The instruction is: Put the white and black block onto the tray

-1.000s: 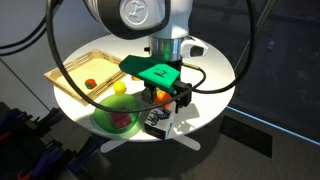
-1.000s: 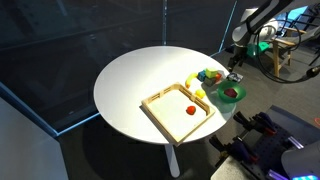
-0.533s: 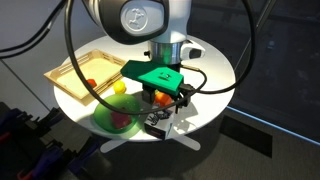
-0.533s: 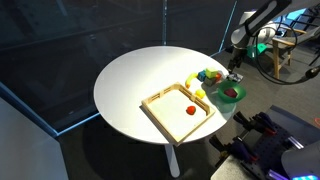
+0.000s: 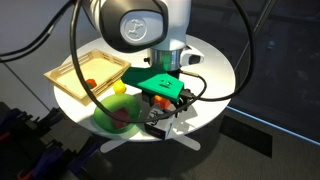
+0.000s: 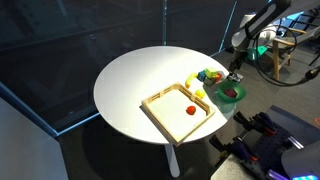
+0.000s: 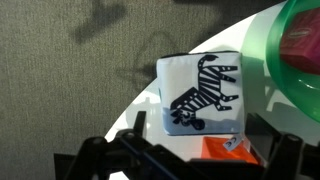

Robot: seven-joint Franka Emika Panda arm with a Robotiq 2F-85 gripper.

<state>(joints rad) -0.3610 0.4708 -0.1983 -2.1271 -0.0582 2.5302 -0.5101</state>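
Near the edge of the round white surface [image 5: 215,72], the white and black block [image 7: 200,95] sits beside the green bowl [image 7: 300,55], outside the tray [image 5: 97,67]. The fingers [image 7: 100,160] stand wide, flanking the block untouched.

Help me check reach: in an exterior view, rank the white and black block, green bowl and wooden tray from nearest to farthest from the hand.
1. White and black block, just below the hand.
2. Green bowl, alongside the block.
3. Wooden tray, beyond the bowl, farthest off.
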